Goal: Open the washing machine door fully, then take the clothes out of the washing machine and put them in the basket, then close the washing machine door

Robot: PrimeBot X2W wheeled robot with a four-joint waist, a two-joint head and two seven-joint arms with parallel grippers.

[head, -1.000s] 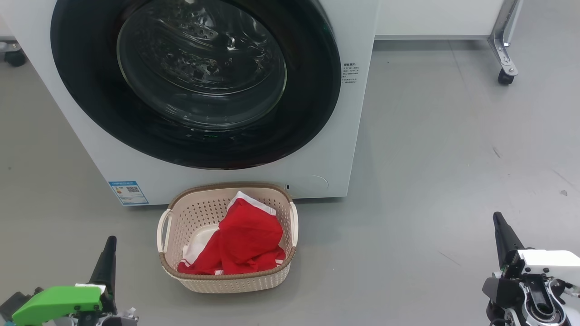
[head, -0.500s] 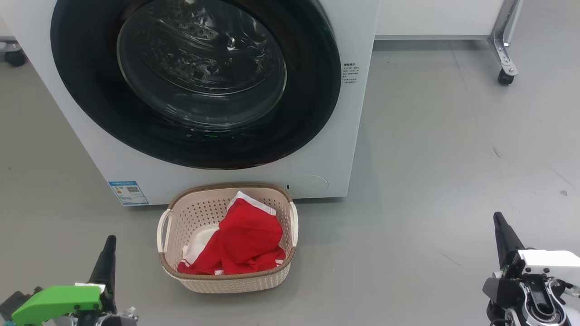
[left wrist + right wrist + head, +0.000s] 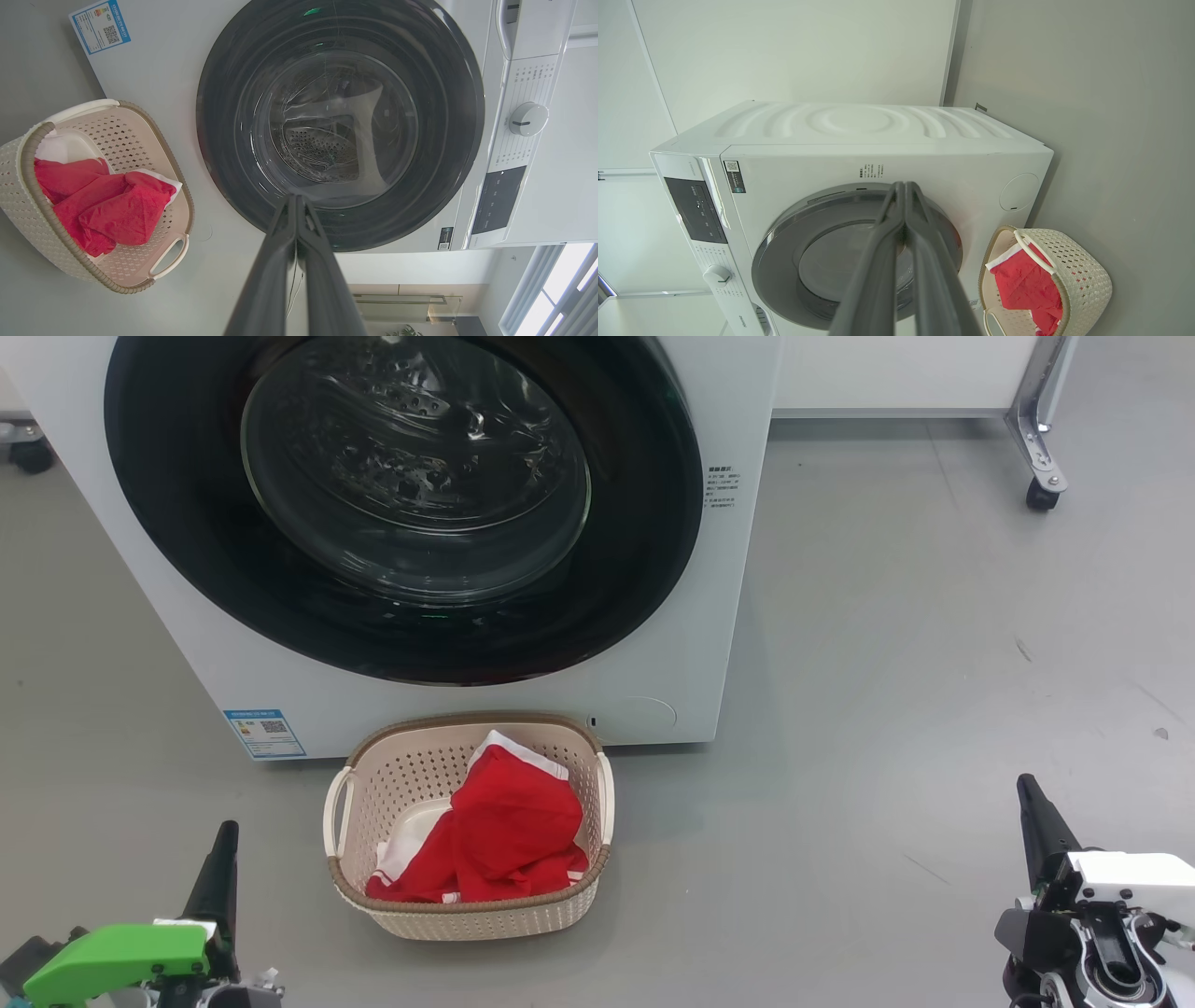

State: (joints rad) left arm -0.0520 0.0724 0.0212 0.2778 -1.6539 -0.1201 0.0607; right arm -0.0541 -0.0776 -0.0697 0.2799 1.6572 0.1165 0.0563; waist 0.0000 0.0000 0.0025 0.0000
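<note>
Both claws are pressed shut and carry nothing: my left claw (image 3: 225,835) sits at the lower left of the head view and my right claw (image 3: 1028,791) at the lower right, each tip pointing up the frame over the grey floor (image 3: 887,663). Between them, in the lower middle, the basket (image 3: 467,721) stands on the floor just in front of the washing machine (image 3: 728,616). The clothes (image 3: 509,831) lie heaped inside it, red with white trim, mostly in its right half. Across the upper frame the washing machine door (image 3: 644,523) lies flush against the white front, steel drum visible through its glass. Low on the front's left I see a blue label sticker (image 3: 264,733).
</note>
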